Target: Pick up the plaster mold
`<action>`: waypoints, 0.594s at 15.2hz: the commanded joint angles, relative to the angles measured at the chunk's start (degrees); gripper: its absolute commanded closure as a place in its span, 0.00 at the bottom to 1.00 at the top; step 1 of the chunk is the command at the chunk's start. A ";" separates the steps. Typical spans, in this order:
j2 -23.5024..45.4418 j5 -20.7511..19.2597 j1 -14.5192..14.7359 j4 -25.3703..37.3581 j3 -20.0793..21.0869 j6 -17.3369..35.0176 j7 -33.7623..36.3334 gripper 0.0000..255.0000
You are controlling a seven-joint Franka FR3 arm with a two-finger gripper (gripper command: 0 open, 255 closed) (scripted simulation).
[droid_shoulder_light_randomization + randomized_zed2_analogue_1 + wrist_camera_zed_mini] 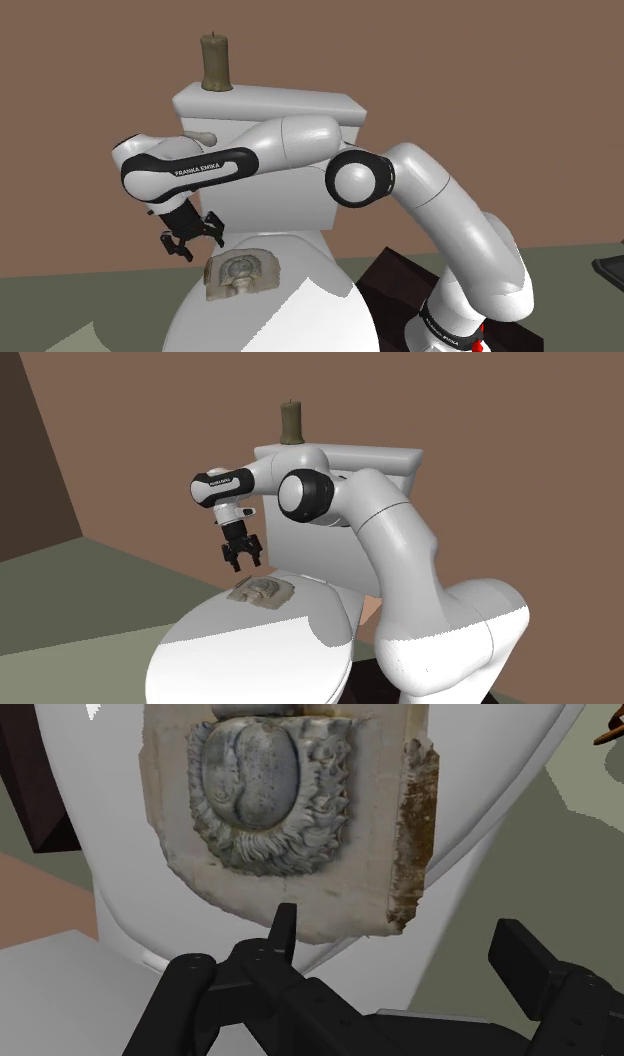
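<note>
- Presently, in the shoulder view, the gripper [190, 243] hangs open and empty above the toilet lid [300, 320]. The plaster mold [240, 275] lies flat at the lid's far end, near the tank [270, 105], just right of the gripper.
- In the second exterior view, a clear gap separates the gripper [241, 560] from the mold [262, 592]. In my judgement only the approach is done; descent, closing and lift remain.
- In the wrist view, the mold [300, 854] is a pale, roughly rectangular slab. One edge is chipped and brownish, and a grey rounded relief sits within ruffled carving.

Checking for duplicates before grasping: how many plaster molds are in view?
1. The plaster mold lies on the white toilet lid, just below the end effector; none seems hidden.
</note>
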 commanded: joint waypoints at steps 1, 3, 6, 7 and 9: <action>1.01 -0.18 0.15 0.26 -0.17 0.77 0.03 0.00; 1.40 -0.28 0.08 -0.30 -0.24 1.68 0.11 0.00; 1.47 -0.27 0.15 -0.16 -0.24 1.61 0.13 1.00; 1.47 -0.28 0.14 -0.16 -0.24 1.62 0.13 1.00; 1.45 -0.27 0.13 -0.22 -0.24 1.65 0.14 1.00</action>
